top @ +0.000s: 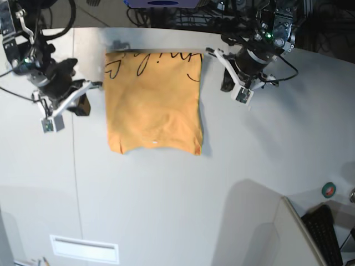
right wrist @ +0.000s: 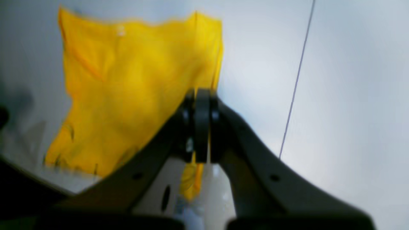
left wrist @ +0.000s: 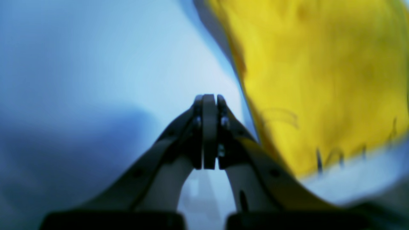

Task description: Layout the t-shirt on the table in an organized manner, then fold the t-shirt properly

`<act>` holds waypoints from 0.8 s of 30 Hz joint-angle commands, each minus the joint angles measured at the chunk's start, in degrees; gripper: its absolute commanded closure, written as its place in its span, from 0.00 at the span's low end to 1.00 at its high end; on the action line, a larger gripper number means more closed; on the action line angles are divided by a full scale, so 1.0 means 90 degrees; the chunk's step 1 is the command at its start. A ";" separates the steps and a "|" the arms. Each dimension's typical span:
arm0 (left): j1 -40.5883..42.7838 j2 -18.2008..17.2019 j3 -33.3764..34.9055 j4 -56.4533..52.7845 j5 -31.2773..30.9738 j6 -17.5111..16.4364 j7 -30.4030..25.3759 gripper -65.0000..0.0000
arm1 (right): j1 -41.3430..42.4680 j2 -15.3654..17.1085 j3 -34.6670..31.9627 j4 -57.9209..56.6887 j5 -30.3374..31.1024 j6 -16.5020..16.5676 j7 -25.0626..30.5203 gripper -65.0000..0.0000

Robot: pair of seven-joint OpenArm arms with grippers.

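Note:
The orange-yellow t-shirt [top: 152, 102] lies flat on the white table [top: 166, 194] as a neat rectangle, with its black script and heart along the far edge. My left gripper [top: 211, 52] is shut at the shirt's far right corner. In the left wrist view this left gripper [left wrist: 209, 95] has nothing between its pads, and the t-shirt [left wrist: 319, 80] lies just to its right. My right gripper [top: 99, 84] is shut at the shirt's left edge. In the right wrist view the right gripper [right wrist: 202, 95] overlaps the edge of the t-shirt [right wrist: 127, 89]. Whether cloth is pinched I cannot tell.
A thin dark seam [right wrist: 297, 80] runs across the table beside the right gripper. A green tape roll [top: 329, 189] and a keyboard [top: 327, 233] sit at the near right past a partition. Cables [top: 183, 11] crowd the far edge. A white label [top: 83, 249] lies near the front.

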State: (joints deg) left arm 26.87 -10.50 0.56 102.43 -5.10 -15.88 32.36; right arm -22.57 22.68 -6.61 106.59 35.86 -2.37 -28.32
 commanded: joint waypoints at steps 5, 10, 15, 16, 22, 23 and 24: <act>0.1024 -0.0684 -0.0028 0.0081 -0.0053 -0.0009 -0.1578 1.00 | -0.1522 0.0113 0.0544 0.0636 0.0036 0.0034 0.0074 1.00; 0.2108 -0.1182 -0.0038 0.0072 -0.0053 -0.0009 -0.2057 1.00 | -0.3143 0.0171 0.0613 0.0890 0.0036 0.0034 0.0055 1.00; 0.2626 -0.1260 -0.0028 -0.0573 -0.0053 -0.0009 -0.2096 1.00 | -0.4062 0.0113 0.0290 0.0382 0.0036 0.0132 0.0045 1.00; 0.2597 -0.1241 -0.0028 -0.0895 -0.0053 -0.0009 -0.2096 1.00 | -0.4013 0.0152 0.0066 0.0060 0.0036 0.0239 0.0045 1.00; 0.1786 -0.1251 0.0783 -0.3347 -0.0043 -0.0009 -0.2897 1.00 | -0.2186 0.0103 -0.1243 -0.3213 0.0036 0.0688 0.0074 1.00; 0.1639 -0.1251 0.0998 -0.3777 -0.0043 0.0001 -0.3219 1.00 | -0.1805 0.0103 -0.1409 -0.3770 0.0036 0.0698 0.0084 1.00; 0.1502 -0.1212 0.1174 -0.4168 -0.0043 0.0011 -0.3473 1.00 | -0.1502 0.0103 -0.1556 -0.4258 0.0036 0.0737 0.0084 1.00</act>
State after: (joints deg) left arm 38.81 -21.02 11.20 64.47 -5.76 -15.38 0.67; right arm -35.24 22.90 -20.93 67.00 36.14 4.40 -27.73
